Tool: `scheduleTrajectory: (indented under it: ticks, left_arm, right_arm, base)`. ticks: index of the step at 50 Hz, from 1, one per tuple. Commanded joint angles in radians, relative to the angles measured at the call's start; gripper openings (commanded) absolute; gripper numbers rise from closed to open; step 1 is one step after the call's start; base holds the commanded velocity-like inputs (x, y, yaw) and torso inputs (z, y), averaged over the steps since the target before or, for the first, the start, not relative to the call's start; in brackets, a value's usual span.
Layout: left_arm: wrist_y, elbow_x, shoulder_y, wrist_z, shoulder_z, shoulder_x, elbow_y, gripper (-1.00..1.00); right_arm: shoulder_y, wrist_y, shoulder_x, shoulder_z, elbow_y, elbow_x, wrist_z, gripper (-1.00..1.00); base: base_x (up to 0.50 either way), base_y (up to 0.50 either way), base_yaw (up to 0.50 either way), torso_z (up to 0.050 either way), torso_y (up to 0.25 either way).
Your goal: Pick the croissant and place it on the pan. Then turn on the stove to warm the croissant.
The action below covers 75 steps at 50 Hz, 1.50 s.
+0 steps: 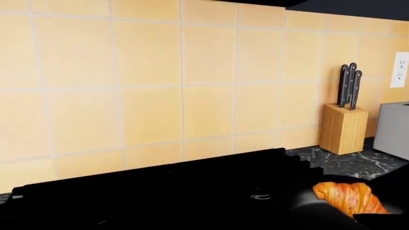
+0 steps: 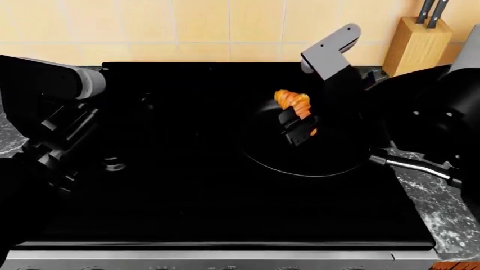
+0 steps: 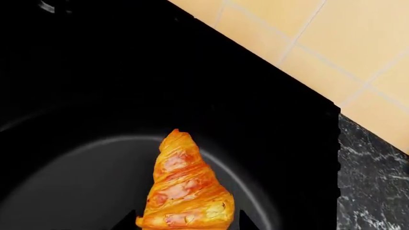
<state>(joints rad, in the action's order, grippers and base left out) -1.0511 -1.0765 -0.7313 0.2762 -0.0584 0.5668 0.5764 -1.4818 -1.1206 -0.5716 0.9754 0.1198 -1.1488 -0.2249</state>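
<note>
The right tool (image 2: 298, 125) is over the black pan (image 2: 262, 149), and its two dark fingers (image 2: 288, 119) are closed on the croissant (image 2: 294, 103). In the right wrist view the croissant (image 3: 185, 187) points away from the camera, with its fat end squeezed between the finger tips and its thin end sticking out over the grey inside of the pan (image 3: 64, 182). I cannot tell if the croissant touches the pan or hangs just above it. The pan sits on the right side of the black stove (image 2: 188, 185), and its long handle (image 2: 416, 165) with a shiny silver neck points out to the right, over the dark marble counter (image 2: 450, 214). The left arm is off at the left side of the stove, well apart from the pan, and I cannot tell if its tool is open or closed because it is too dark there. Behind the stove is a wall of pale orange tiles (image 1: 147, 72). A wooden knife block (image 1: 343, 127) with black handles stands on the counter by the wall.
</note>
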Motion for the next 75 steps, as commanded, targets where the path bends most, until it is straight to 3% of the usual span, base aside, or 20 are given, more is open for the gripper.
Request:
scheduleTrajectory:
  ticks: [1, 54, 55, 75]
  left_arm:
    - [0.005, 0.001, -0.001, 0.000, 0.003, 0.005, -0.002, 1.00]
    - [0.028, -0.012, 0.016, 0.004, 0.012, 0.019, -0.006, 1.00]
    - [0.027, -0.014, 0.017, 0.006, 0.010, 0.019, -0.005, 1.00]
    - [0.034, -0.020, 0.018, 0.010, 0.011, 0.026, -0.006, 1.00]
  right_arm:
    - [-0.012, -0.003, 0.014, 0.034, 0.033, 0.041, 0.042, -1.00]
    - [0.000, -0.018, 0.032, 0.104, 0.065, 0.074, 0.073, -1.00]
    - [-0.001, -0.018, 0.031, 0.104, 0.064, 0.074, 0.072, 1.00]
    - [-0.014, -0.034, 0.018, 0.085, 0.028, 0.051, 0.043, 1.00]
  base:
    - [0.00, 0.00, 0.00, 0.000, 0.000]
    - [0.00, 0.00, 0.00, 0.000, 0.000]
    - [0.00, 0.00, 0.00, 0.000, 0.000]
    - [0.00, 0.00, 0.00, 0.000, 0.000]
